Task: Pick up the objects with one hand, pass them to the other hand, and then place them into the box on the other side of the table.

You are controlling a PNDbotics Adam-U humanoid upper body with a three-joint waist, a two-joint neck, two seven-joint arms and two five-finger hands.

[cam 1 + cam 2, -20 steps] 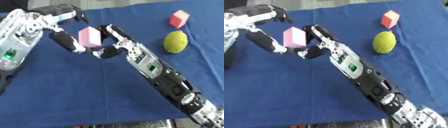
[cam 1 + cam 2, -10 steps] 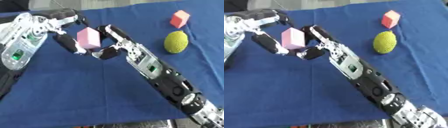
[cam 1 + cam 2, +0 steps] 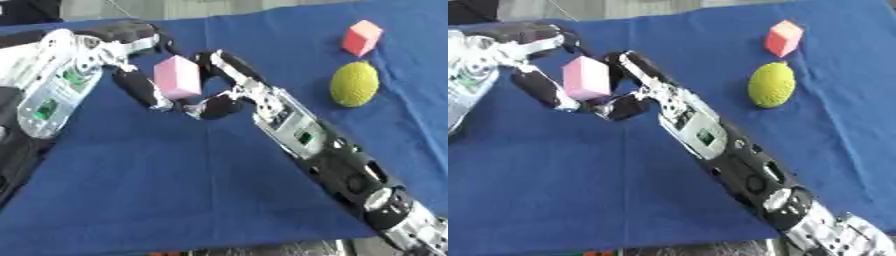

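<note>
The pink block (image 3: 178, 77) is held up above the blue tablecloth (image 3: 175, 190) between the two hands, which meet at the upper left of the view. The left hand (image 3: 140, 85) comes in from the left with its fingers curled around the block: dark fingers reach over the top and another runs down along the block's left face to its lower edge. The right hand (image 3: 220, 82) reaches up diagonally from the lower right corner and closes on the same block from the other side, with fingers against its right face and the thumb curled in just below it (both hands are on the block at once, so it sits squarely between them). Off to the right of the right hand, well apart from it, a yellow-green bumpy fruit (image 3: 354, 84) lies on the cloth, and just beyond that, farther from the hand, stands a small red-orange block (image 3: 361, 38). The right forearm stretches across the cloth between the pink block and the fruit.
</note>
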